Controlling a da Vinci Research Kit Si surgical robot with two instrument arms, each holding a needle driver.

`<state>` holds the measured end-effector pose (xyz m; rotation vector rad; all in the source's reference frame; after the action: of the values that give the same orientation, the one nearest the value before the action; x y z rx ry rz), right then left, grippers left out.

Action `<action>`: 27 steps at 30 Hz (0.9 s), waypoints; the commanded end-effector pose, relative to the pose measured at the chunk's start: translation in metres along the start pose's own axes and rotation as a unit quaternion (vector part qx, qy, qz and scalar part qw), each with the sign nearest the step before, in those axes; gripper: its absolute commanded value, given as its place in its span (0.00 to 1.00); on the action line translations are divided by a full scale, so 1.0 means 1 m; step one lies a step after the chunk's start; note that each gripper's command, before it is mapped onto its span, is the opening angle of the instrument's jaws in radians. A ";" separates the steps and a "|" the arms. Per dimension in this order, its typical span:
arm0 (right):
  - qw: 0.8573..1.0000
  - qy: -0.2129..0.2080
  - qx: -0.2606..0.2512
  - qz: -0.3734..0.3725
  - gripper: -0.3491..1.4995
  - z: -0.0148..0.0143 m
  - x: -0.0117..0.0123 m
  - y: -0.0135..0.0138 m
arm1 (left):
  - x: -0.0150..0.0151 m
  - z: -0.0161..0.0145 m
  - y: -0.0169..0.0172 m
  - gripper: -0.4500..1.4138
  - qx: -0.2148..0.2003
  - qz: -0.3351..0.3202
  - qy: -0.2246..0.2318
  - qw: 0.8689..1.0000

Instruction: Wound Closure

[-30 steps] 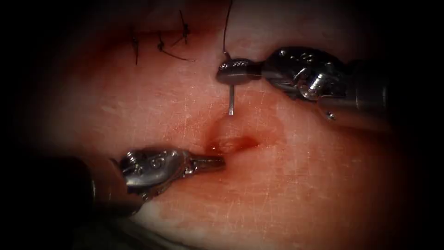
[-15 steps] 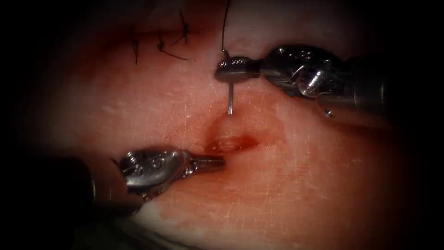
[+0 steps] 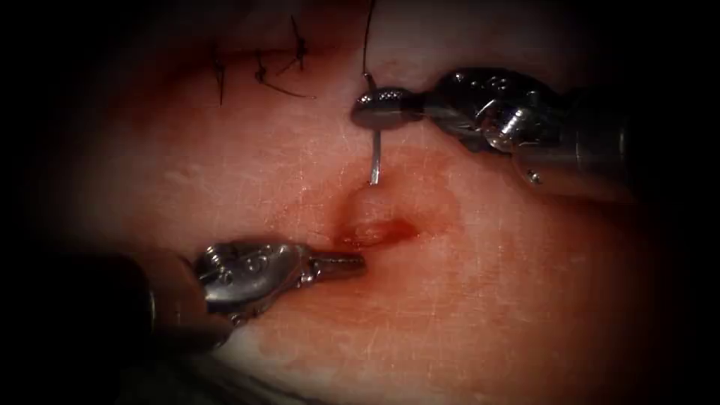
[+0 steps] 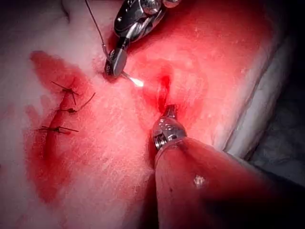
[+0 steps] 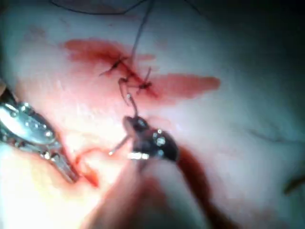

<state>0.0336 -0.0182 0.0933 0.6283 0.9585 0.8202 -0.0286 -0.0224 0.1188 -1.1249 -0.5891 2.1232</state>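
The pale pink pork-belly tissue carries a short open cut wet with red fluid at mid-scene. The right arm's steel needle driver enters from the right on the far side of the cut. Its jaws are closed on the curved steel needle, gripping it near its thread end. The free length of the needle runs toward the near side, its tip already in the tissue beyond the far lip of the cut, out of sight. The right wrist view shows the same tool clamped on the needle. The dark suture thread runs from the jaws toward the far edge.

The left arm's steel needle driver lies on the near left side of the cut, jaws closed and holding nothing, its tip at the cut's left end. The left wrist view shows it at the cut's lip.

Dark knotted stitches with cut thread ends sit at the far left — well apart from both tools.
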 end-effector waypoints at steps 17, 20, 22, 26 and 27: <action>0.991 -0.047 0.074 0.100 0.00 0.0019 -0.0022 -0.0010 | -0.0006 0.0009 0.0002 0.15 -0.001 -0.001 -0.002 1.000; 0.990 -0.045 0.080 0.106 0.00 0.0020 -0.0022 -0.0011 | -0.0006 0.0009 0.0002 0.15 -0.001 -0.001 -0.002 1.000; 0.990 -0.045 0.081 0.109 0.00 0.0020 -0.0022 -0.0012 | -0.0006 0.0009 0.0002 0.15 -0.001 -0.001 -0.002 1.000; 0.988 -0.045 0.082 0.120 0.00 0.0020 -0.0024 -0.0012 | -0.0006 0.0009 0.0002 0.15 -0.001 -0.001 -0.002 1.000; 0.988 -0.045 0.082 0.123 0.00 0.0020 -0.0025 -0.0013 | -0.0006 0.0009 0.0002 0.15 -0.001 -0.001 -0.002 1.000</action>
<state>0.0342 -0.0210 0.0937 0.9350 0.8797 0.9319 -0.0286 -0.0224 0.1188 -1.1215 -0.5894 2.1251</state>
